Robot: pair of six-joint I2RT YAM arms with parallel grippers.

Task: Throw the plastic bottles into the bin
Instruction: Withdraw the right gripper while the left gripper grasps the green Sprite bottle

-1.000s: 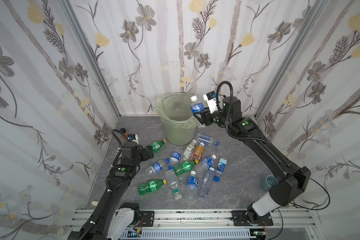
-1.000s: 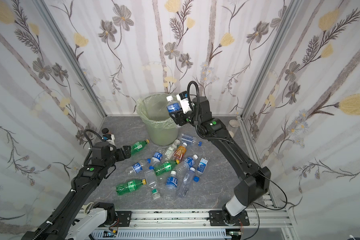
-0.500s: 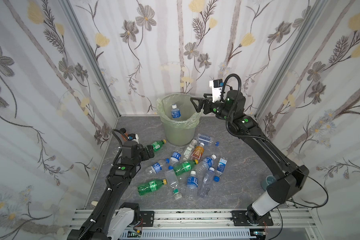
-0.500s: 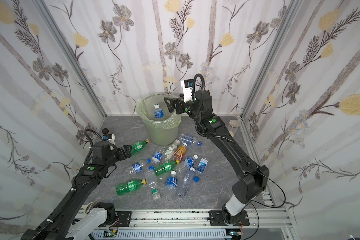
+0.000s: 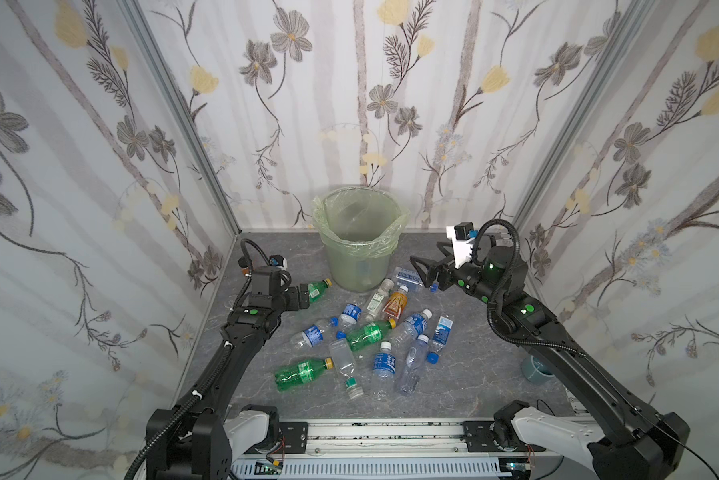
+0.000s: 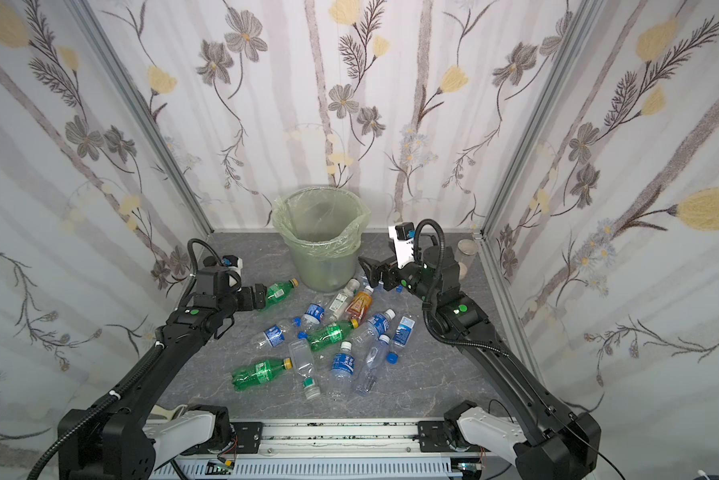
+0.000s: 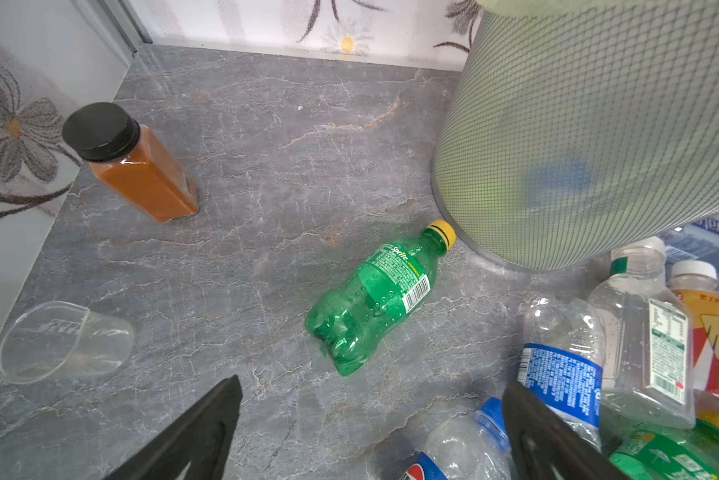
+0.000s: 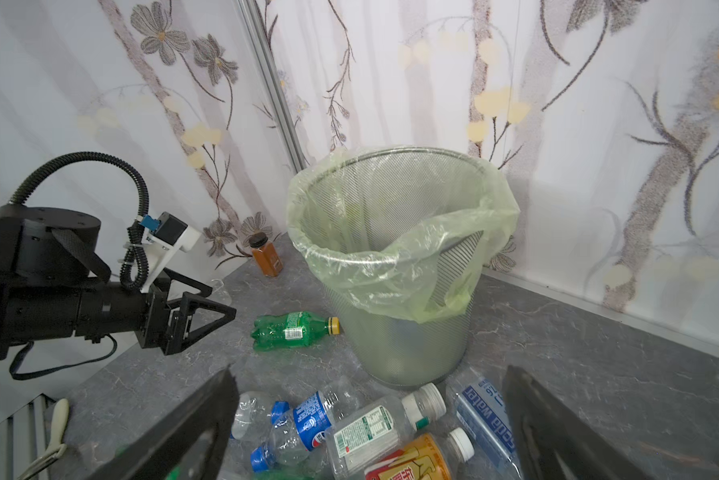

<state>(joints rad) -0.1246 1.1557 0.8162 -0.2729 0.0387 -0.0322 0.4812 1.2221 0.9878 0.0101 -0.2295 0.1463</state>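
The bin (image 5: 355, 237) (image 6: 320, 237) (image 8: 403, 249) is a mesh bucket lined with a green bag, standing at the back. A blue label shows faintly through the bin's wall (image 7: 598, 124). Several plastic bottles (image 5: 374, 332) (image 6: 337, 332) lie scattered in front of it. My left gripper (image 5: 301, 296) (image 7: 370, 415) is open and empty, with a green bottle with a yellow cap (image 7: 380, 299) (image 5: 318, 288) lying just ahead of its fingers. My right gripper (image 5: 426, 268) (image 8: 370, 415) hangs open and empty right of the bin, above a white-labelled bottle (image 8: 374, 432) and an orange one (image 8: 416, 461).
A brown jar with a black cap (image 7: 129, 162) (image 8: 266, 257) stands by the left wall. Near it a clear cup (image 7: 62, 340) lies on its side. A glass jar with a metal lid (image 6: 468, 249) sits in the back right corner, a grey roll (image 5: 536, 370) at the right.
The right gripper opened over the bin and the blue-labelled bottle dropped in. That arm then came down to the right of the bin. The left arm has shifted too, its gripper still by the green bottle.
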